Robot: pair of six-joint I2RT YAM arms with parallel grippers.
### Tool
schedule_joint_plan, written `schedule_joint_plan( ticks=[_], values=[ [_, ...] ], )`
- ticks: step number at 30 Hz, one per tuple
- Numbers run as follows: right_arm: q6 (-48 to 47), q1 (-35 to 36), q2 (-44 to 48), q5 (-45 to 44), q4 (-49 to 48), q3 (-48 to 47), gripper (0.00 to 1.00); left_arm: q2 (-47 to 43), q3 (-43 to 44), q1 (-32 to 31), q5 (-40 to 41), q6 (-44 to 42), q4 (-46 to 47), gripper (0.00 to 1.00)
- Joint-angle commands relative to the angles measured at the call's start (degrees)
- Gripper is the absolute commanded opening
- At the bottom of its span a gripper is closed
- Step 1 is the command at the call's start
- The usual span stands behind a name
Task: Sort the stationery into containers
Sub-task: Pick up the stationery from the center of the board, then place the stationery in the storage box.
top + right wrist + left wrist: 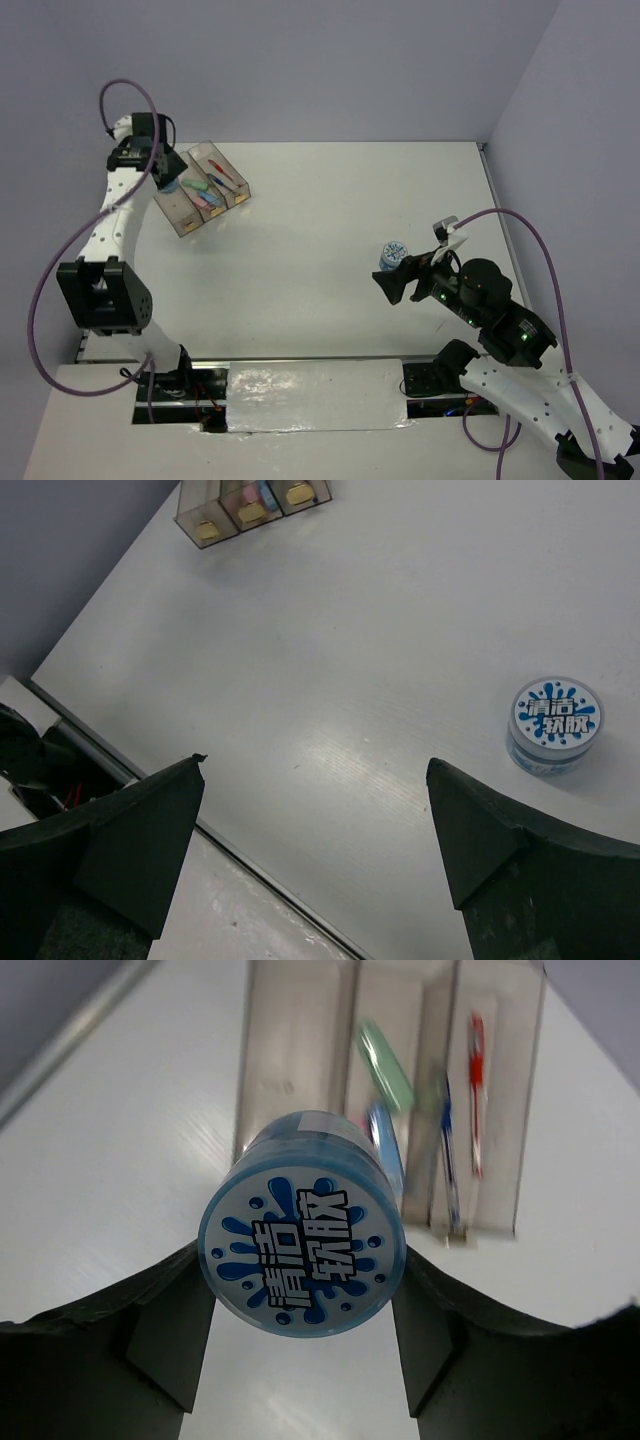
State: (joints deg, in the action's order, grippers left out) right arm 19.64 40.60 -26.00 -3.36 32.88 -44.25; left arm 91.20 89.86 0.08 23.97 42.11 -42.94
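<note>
My left gripper (165,172) is shut on a round blue-white tub of cleaning gel and holds it above the three joined clear bins (186,215) at the far left. In the left wrist view the left bin (285,1050) looks bare, the middle one holds a green bar (385,1065) and a blue bar (386,1145), and the right one holds a blue pen (450,1155) and a red pen (477,1090). A second tub stands on the table; it also shows in the right wrist view (556,723). My right gripper (390,287) is open and empty just in front of it.
The white table's far edge meets a grey wall behind the bins. The table's right edge (500,200) runs well clear of the second tub. The arm bases and a metal rail (310,395) line the near edge.
</note>
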Motion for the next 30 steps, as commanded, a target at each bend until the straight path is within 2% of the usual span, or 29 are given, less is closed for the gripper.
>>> schedule_joint_plan(
  ticks=[1,6,9,15,21,23,24,26,29,30],
  values=[
    [-0.7,-0.1,-1.2,1.6,-4.0,-0.1,1.00,8.7,8.6,5.7,2.8,1.5,-2.8,0.00],
    [-0.7,-0.1,-2.4,2.7,-4.8,-0.8,1.00,20.8,19.0,9.7,-1.3,-1.8,7.5,0.00],
    [-0.7,-0.1,-3.0,3.1,-4.9,-1.2,1.00,27.2,25.7,11.1,-1.7,-3.2,6.6,0.00],
    [-0.8,-0.1,-3.2,6.2,-6.4,-0.1,1.00,31.1,26.7,13.7,-4.6,-3.6,10.4,0.00],
    [-1.0,-0.1,-4.1,6.2,-6.6,0.2,1.00,33.7,26.7,15.2,-5.9,-4.7,11.8,0.10],
    [-1.0,0.0,-4.6,6.2,-7.0,0.2,1.00,34.2,26.4,15.6,-6.6,-4.8,11.9,0.14],
    [-0.9,0.0,-4.8,6.3,-7.2,0.2,1.00,34.6,26.2,15.6,-6.7,-4.8,12.1,0.20],
    [-1.0,-0.1,-5.4,6.4,-7.5,0.0,1.00,35.0,25.5,15.7,-7.2,-4.7,12.6,0.26],
    [-1.3,-0.1,-6.1,6.8,-7.5,-0.3,1.00,35.7,25.2,15.8,-7.4,-4.8,12.9,0.45],
    [-1.3,-0.1,-6.2,6.8,-7.5,-0.3,1.00,35.7,24.9,15.8,-7.9,-4.8,13.4,0.56]
  ],
)
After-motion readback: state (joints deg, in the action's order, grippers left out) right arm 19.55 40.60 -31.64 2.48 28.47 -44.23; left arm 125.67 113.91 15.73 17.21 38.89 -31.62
